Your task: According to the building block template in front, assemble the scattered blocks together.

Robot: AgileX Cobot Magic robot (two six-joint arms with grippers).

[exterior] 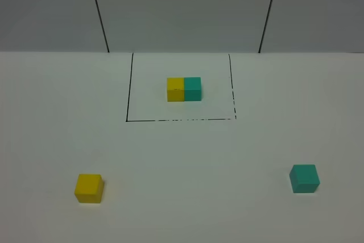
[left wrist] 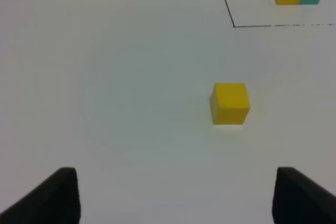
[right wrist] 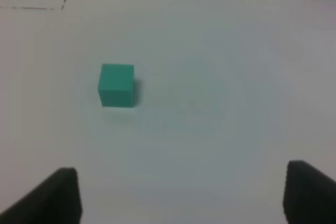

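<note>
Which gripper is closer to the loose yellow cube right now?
Left. The left gripper is open with the yellow cube just ahead; the right gripper faces the teal cube on the opposite side.

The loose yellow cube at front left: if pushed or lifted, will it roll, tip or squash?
The yellow cube rests flat on one face, as wide as tall, so it would probably slide on the table rather than roll or tip. Its crisp edges suggest a stiff block that should not squash. Its matte faces look unlikely to slip when gripped.
</note>
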